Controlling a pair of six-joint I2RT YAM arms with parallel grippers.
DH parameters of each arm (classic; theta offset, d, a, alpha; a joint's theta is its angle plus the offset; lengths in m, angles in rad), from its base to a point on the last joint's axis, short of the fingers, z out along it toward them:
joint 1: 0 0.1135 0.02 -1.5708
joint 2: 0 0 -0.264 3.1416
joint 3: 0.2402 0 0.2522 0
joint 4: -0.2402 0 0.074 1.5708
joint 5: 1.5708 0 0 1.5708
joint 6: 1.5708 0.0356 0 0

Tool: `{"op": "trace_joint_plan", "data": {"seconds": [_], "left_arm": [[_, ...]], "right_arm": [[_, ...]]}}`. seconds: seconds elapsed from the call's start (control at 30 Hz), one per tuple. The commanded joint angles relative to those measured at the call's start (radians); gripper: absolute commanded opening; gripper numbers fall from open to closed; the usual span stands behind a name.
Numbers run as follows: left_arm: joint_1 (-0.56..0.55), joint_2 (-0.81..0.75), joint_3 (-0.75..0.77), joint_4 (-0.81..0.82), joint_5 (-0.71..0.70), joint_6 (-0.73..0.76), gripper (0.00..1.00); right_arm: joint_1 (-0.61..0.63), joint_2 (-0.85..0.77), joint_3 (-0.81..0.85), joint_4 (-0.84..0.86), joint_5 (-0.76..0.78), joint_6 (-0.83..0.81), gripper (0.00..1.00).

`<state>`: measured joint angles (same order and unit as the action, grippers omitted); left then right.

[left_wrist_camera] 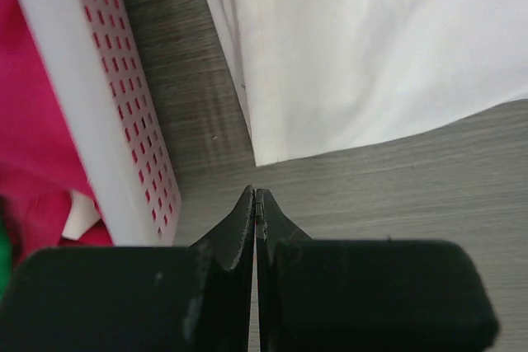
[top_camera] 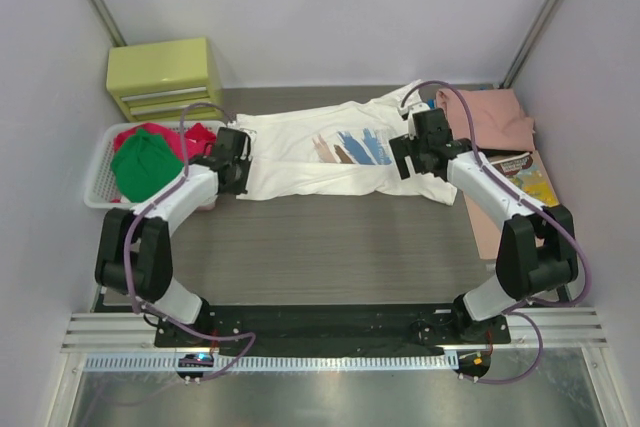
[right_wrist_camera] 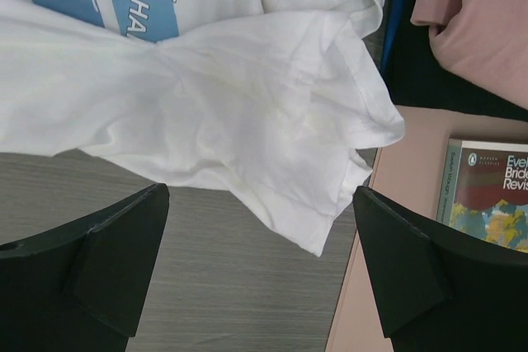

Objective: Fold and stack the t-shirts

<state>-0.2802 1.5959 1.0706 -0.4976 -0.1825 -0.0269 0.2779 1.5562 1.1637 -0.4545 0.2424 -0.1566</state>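
The white t-shirt (top_camera: 320,152) lies partly folded on the table (left_wrist_camera: 371,187), its near side back over part of the print, print side up, stretched between the two arms. The left gripper (left_wrist_camera: 256,195) is pinched fully shut with nothing in it, and the shirt's bottom corner sits just ahead of its tips, close but not touching. Right off to that gripper's left is the white basket (left_wrist_camera: 99,121), with a red shirt (left_wrist_camera: 33,121) and a green shirt (top_camera: 145,167) bunched up inside. The right gripper (right_wrist_camera: 260,194) is spread wide open and holds nothing; it hangs over the white shirt's rumpled sleeve, which shows in the gap between its two fingers. To the right of that gripper is a book (right_wrist_camera: 491,195), and ahead of it on the right lies a pink shirt (top_camera: 490,112), off the white one.
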Motion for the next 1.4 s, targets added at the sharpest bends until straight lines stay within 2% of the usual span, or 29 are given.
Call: {"op": "trace_joint_plan", "data": {"seconds": [0.0,0.17,0.4,0.57,0.7,0.8,0.83,0.97,1.07,1.17,1.2,1.37], "left_arm": [[-0.002,-0.148,-0.089,0.146,-0.028,-0.090,0.00],[-0.002,-0.058,-0.100,0.174,-0.038,-0.062,0.00],[-0.004,0.154,0.081,0.139,-0.031,-0.042,0.00],[-0.002,0.323,0.294,0.073,-0.067,-0.010,0.14],[-0.002,0.337,0.356,0.105,-0.072,0.001,0.23],[0.001,0.352,0.407,0.094,-0.089,0.010,0.35],[0.003,0.354,0.413,0.094,-0.106,0.013,0.45],[0.013,0.364,0.434,0.100,-0.127,0.022,0.57],[0.021,0.395,0.448,0.096,-0.126,0.022,0.57],[0.024,0.424,0.462,0.070,-0.107,0.021,0.48],[0.026,0.429,0.463,0.062,-0.086,0.015,0.42],[0.024,0.463,0.460,0.034,-0.052,-0.015,0.38]], "right_arm": [[-0.005,-0.108,-0.058,0.002,-0.046,0.031,1.00],[-0.006,-0.073,-0.085,-0.021,-0.143,0.025,1.00],[-0.006,-0.062,-0.075,-0.021,-0.160,0.002,1.00],[-0.008,-0.058,-0.071,-0.027,-0.164,-0.004,1.00],[-0.006,-0.042,-0.078,-0.030,-0.150,-0.011,1.00],[-0.006,-0.021,-0.078,-0.030,-0.153,-0.014,1.00],[-0.006,-0.010,-0.076,-0.030,-0.155,-0.012,1.00],[-0.006,0.007,-0.068,-0.030,-0.167,-0.008,1.00],[-0.008,0.002,-0.064,-0.032,-0.167,-0.008,1.00],[-0.006,-0.005,-0.071,-0.033,-0.144,-0.015,1.00],[-0.008,-0.010,-0.073,-0.033,-0.140,-0.017,1.00],[-0.006,-0.024,-0.081,-0.030,-0.149,-0.015,1.00]]}}
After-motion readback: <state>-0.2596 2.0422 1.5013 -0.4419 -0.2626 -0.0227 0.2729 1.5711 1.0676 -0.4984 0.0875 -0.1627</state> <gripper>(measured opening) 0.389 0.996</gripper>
